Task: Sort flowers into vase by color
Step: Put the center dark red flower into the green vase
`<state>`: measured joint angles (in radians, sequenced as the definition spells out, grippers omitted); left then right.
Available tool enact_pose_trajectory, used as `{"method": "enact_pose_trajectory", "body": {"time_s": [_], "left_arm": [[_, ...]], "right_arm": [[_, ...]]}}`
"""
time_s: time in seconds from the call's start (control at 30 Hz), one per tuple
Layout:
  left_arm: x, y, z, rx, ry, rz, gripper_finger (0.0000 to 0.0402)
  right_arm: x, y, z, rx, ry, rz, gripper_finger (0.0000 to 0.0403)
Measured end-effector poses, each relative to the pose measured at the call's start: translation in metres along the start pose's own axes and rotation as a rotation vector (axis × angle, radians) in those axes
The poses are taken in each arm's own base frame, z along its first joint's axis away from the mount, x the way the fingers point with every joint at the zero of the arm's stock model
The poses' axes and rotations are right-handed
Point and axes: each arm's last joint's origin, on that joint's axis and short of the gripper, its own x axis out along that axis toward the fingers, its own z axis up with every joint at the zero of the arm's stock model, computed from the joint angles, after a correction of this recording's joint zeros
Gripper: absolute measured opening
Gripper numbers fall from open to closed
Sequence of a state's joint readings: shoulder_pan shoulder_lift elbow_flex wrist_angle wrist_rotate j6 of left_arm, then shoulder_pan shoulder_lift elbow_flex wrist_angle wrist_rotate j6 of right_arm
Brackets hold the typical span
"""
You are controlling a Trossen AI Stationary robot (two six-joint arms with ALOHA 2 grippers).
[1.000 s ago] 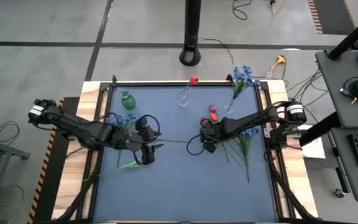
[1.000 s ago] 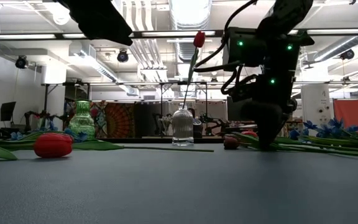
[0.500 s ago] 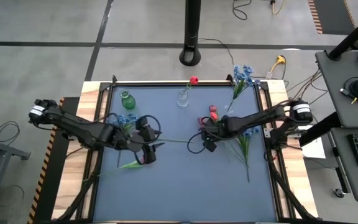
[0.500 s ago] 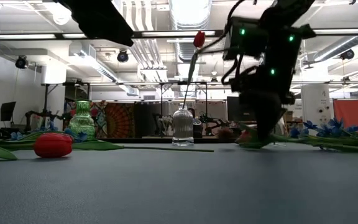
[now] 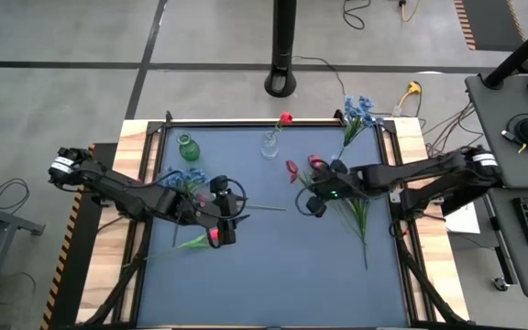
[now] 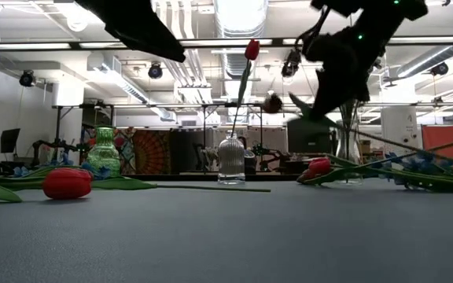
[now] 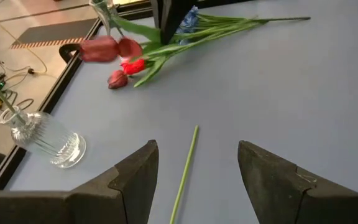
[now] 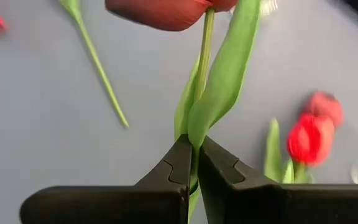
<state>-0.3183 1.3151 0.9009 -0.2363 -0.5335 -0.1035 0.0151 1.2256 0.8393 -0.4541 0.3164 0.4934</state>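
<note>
Holding a dark maroon flower (image 8: pixel 166 11) by its thin green stem, the right gripper (image 8: pixel 191 163) has its two fingers pinched tight on it. It hangs up in the air, a little right of the middle of the table (image 5: pixel 273 266).

The clear vase (image 5: pixel 269 145) stands at about 12 o'clock on the table, with one red tulip (image 5: pixel 286 118) already in it. The green vase (image 5: pixel 188 148) sits near 10 o'clock. Red tulips (image 5: pixel 315 165) and blue flowers (image 5: pixel 367 197) lie in a heap by the right gripper, near 2 o'clock.

To do this well, I think the flower should stay high — so the stem clears the heap — and the stem tip should point down before it goes into a vase mouth. Go slow, because a bump could tip the vase.

The left gripper (image 7: pixel 194 163) waits with its fingers wide and holding nothing, near 8 o'clock, above a loose red tulip (image 5: pixel 214 236) on the table.
</note>
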Motion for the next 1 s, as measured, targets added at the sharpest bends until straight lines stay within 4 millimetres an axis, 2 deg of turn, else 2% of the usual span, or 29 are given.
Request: {"method": "enact_pose_trajectory", "body": {"time_s": [0.27, 0.47, 0.7, 1.0], "left_arm": [[0.000, -0.001, 0.005, -0.006, -0.045, -0.005, 0.0204], [0.006, -0.006, 0.012, -0.013, -0.158, -0.053, 0.0204], [0.033, -0.019, 0.017, -0.034, -0.367, -0.074, 0.0204], [0.072, -0.034, 0.011, -0.128, -0.458, -0.059, 0.0204]], "right_arm": [[-0.005, -0.012, -0.021, -0.015, -0.300, 0.142, 0.0013], [-0.012, -0.012, -0.025, -0.018, -0.564, 0.317, 0.0013], [-0.020, 0.005, -0.016, -0.103, -0.805, 0.562, 0.0013], [-0.021, 0.035, 0.000, -0.265, -0.911, 0.588, 0.0013]]}}
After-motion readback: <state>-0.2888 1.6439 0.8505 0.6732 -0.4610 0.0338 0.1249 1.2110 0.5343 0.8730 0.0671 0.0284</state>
